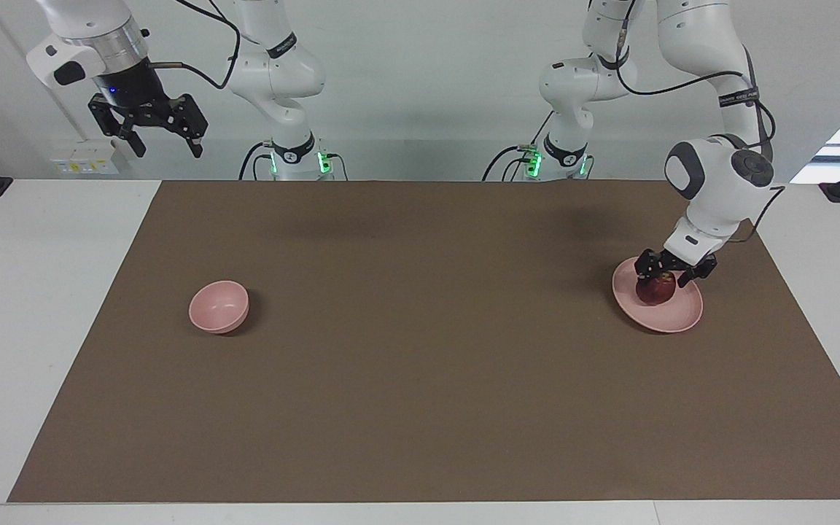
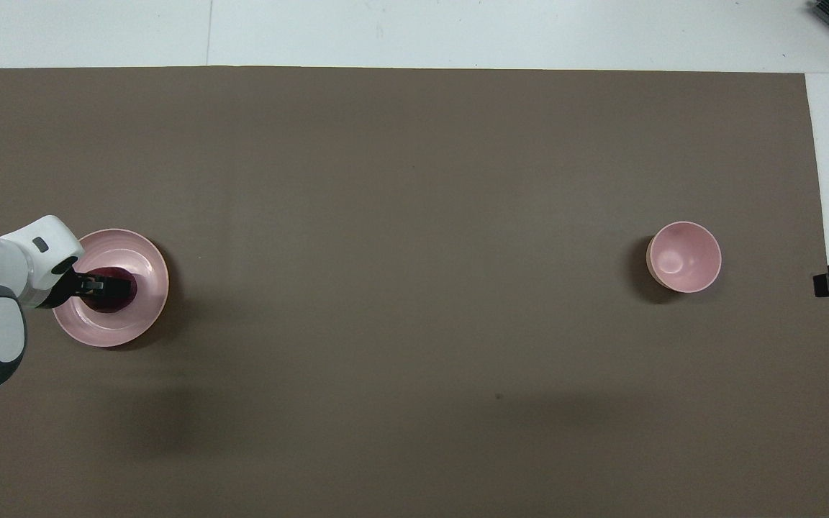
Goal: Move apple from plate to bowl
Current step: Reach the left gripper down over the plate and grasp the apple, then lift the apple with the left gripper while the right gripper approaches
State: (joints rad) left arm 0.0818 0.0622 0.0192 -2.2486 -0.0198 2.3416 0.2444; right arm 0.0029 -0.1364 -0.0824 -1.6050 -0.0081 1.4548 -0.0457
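I'm looking at the left gripper (image 1: 666, 275) sitting right down over the apple (image 1: 658, 290), its fingers straddling the fruit on either side; I cannot tell whether they are actually clamping it or merely bracketing it. The apple is resting on the plate (image 1: 671, 317), toward the left arm's end of the table, roughly at nine o'clock in the overhead view (image 2: 114, 289), where the gripper (image 2: 101, 286) is covering most of it. The plate's rim (image 2: 142, 322) is partly hidden by the gripper. The bowl (image 1: 219, 307) is standing well apart at the right arm's end, near three o'clock from above (image 2: 683, 257). The right gripper (image 1: 164, 144) is waiting up high over its end of the table, fingers spread apart, gripping nothing.
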